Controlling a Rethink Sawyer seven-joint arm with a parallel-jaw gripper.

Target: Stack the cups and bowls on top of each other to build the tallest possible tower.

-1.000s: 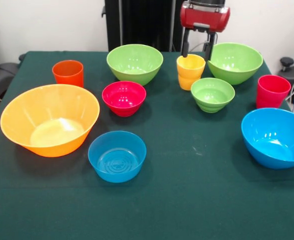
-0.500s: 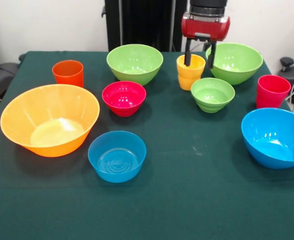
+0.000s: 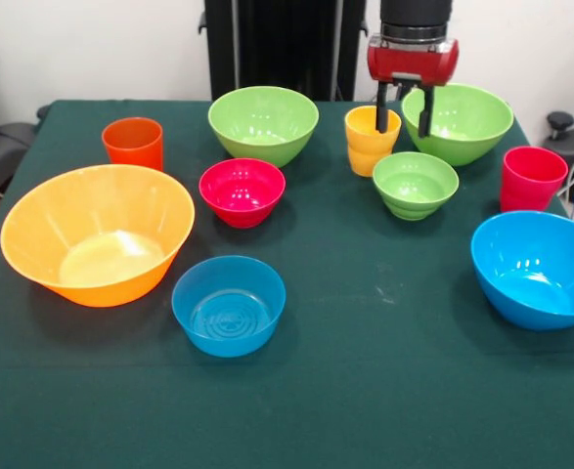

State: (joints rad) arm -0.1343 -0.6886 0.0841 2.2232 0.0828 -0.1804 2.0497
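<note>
With nothing stacked on the tabletop, we are hovering our wide-spread, empty gripper beside the far yellow cup.

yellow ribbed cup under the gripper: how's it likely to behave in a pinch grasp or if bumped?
The yellow ribbed cup looks like thin glossy plastic, so probably light and a bit slick; the ribs may help grip. It stands upright and is narrower than the bowls, so a side bump from the gripper, jaws open near its rim, would likely tip it. Tipped, it would probably roll.
</note>
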